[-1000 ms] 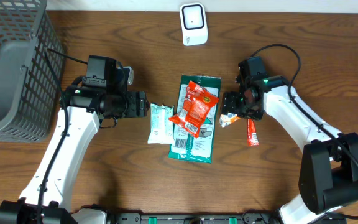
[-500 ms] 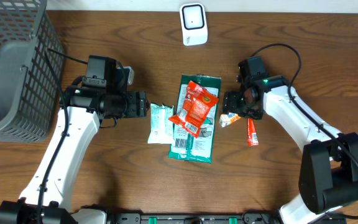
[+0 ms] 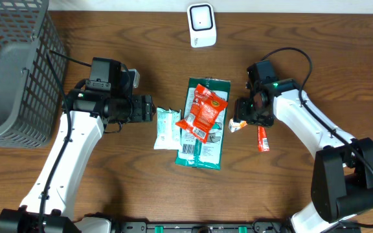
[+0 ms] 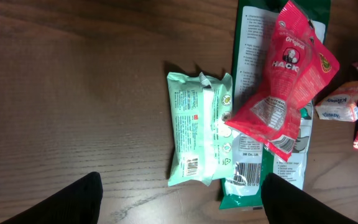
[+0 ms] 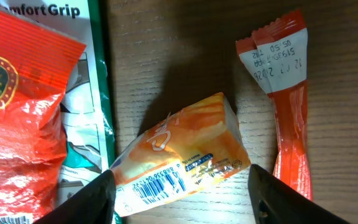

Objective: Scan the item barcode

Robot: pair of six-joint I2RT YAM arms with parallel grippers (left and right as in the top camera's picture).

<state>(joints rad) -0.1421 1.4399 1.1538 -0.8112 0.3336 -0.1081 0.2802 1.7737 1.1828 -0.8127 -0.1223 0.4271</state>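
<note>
While the right gripper [image 5: 182,198] sits low over the orange packet [image 5: 179,155], we see its 2 fingers flanking the packet's short ends, 1 right at the end that carries the barcode [image 5: 155,186], and we cannot tell whether they pinch it or merely bracket it. That packet lies tilted on the table [image 3: 303,39], hemmed in on both sides: the long edge of the green pack [image 3: 206,152] runs just beside one end, and the red stick sachet [image 5: 288,106] lies near the other with only a thin strip of wood between. On top of the green pack sprawls the red snack bag [image 3: 203,111], one corner hanging over the mint packet [image 4: 201,127], which butts against the green pack's other long edge. Over there the left gripper [image 4: 182,194] hangs with its jaws spread wide and nothing in them, just beside the mint packet. Up at the far edge stands the white scanner [image 3: 201,24], with bare wood all around it and between it and the packets. Off in the left corner is the wire basket [image 3: 5,71], right beside the left arm.
</note>
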